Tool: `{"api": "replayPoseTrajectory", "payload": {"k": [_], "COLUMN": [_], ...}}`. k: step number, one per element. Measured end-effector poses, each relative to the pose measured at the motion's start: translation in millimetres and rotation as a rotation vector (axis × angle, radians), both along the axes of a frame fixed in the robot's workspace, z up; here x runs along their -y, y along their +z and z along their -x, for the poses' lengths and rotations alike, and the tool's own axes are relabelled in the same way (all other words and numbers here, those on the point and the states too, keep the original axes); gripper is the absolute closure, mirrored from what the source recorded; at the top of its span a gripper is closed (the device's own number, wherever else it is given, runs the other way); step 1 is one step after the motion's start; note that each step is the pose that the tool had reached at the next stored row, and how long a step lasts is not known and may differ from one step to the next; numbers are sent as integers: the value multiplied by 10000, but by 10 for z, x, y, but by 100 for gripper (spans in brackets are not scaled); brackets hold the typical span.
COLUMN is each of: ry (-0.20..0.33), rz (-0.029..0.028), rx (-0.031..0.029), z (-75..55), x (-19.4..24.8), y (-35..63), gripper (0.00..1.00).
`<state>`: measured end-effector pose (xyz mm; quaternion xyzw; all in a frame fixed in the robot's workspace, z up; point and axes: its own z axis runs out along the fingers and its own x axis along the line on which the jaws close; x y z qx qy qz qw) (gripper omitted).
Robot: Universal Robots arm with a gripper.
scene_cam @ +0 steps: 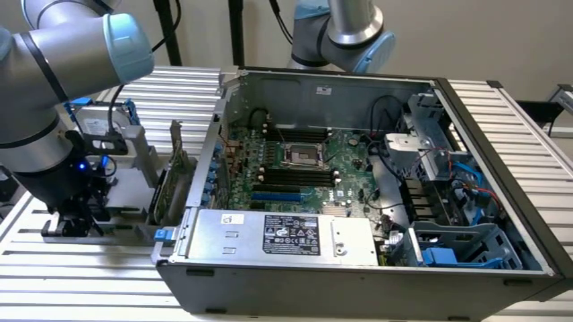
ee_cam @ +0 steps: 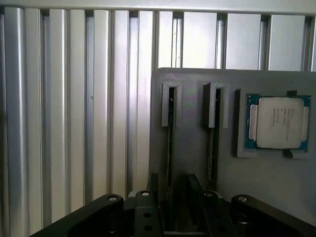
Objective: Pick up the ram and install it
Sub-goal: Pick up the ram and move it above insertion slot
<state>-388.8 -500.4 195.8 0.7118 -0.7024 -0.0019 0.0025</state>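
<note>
Fingers (ee_cam: pixel 193 185): part open, one on each side of the ram, down low over it and not closed on it.
Ram (ee_cam: pixel 170 143): standing on edge in a narrow slot of the grey holder (ee_cam: pixel 192 123), seen edge-on as a thin dark line. It's the slot farther from the CPU.
Second slot (ee_cam: pixel 212 143): just beside the first and nearer the CPU, with another thin stick on edge in it.
CPU (ee_cam: pixel 276 122): lying flat in its own recess at the holder's corner, metal lid up.
Arm (scene_cam: pixel 54 100): on the exterior view's left, reaching straight down to the holder (scene_cam: pixel 134 168).
Holder's spot: on the slatted metal surface (scene_cam: pixel 170 87), near its edge on the exterior view's left, just beside the case.
Card (scene_cam: pixel 166 188): green, upright, between holder and case.
Case (scene_cam: pixel 358 268): open and lying on its side on the surface.
Motherboard (scene_cam: pixel 304 168): flat inside, with long black slots (scene_cam: pixel 296 176) near its middle.
</note>
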Motion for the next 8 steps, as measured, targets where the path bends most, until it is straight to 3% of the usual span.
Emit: {"api": "replayPoseTrajectory", "payload": {"k": [8], "ry": [0], "rz": [-4], "rx": [-58], "z": [8], "x": [0], "y": [2], "gripper": [64]}}
